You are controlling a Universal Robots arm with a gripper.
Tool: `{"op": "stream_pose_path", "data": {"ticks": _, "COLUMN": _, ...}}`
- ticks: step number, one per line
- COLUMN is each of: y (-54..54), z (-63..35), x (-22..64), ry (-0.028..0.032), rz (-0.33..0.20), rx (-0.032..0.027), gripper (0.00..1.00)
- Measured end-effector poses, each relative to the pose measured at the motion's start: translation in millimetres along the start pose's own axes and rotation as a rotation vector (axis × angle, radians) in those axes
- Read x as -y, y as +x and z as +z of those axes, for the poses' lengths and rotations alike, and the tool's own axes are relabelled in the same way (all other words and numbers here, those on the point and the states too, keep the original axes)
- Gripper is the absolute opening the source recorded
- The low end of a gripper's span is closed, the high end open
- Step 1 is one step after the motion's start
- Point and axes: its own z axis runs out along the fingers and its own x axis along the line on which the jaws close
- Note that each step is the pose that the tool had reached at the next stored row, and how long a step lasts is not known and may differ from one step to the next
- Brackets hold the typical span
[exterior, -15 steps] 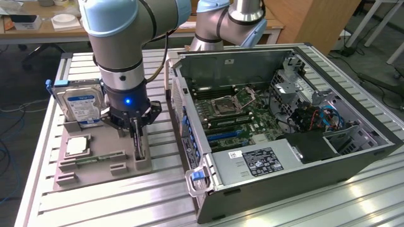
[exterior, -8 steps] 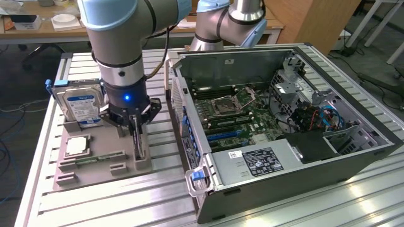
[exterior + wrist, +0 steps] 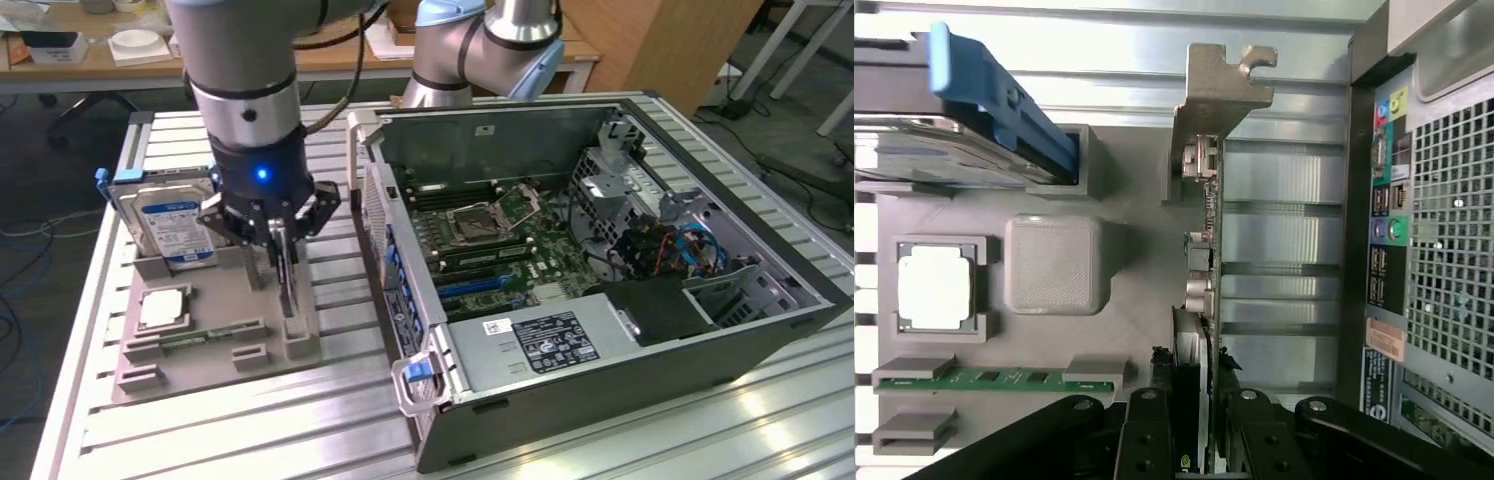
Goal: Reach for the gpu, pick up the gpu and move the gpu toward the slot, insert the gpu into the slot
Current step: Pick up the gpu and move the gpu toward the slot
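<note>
the claw [image 3: 1191, 442] pinches the gpu card [image 3: 1206, 235], one finger pressed on each face. the card stands on its thin edge in the grey holder [image 3: 1139, 300], directly under the claw. its long axis runs alongside the computer case [image 3: 1434, 250], and its silver bracket [image 3: 1219, 90] is at the holder's hard drive [image 3: 944, 150] end. the fingers hide the card's near end, and its fan cannot be made out. in the exterior view the card [image 3: 286, 290] is a thin dark strip below the claw [image 3: 283, 245]. a chip [image 3: 936, 288] and a memory stick [image 3: 994, 378] lie beside it. the blue slot [image 3: 474, 287] is well apart, inside the case.
</note>
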Motion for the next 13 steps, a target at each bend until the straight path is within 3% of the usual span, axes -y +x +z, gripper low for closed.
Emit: {"op": "stream_pose_path", "data": {"ticks": 13, "y": -0.7, "z": -59.1, "x": -2.3, "ry": 0.0000, "rz": 0.000, "rx": 0.0000, "gripper": 0.26}}
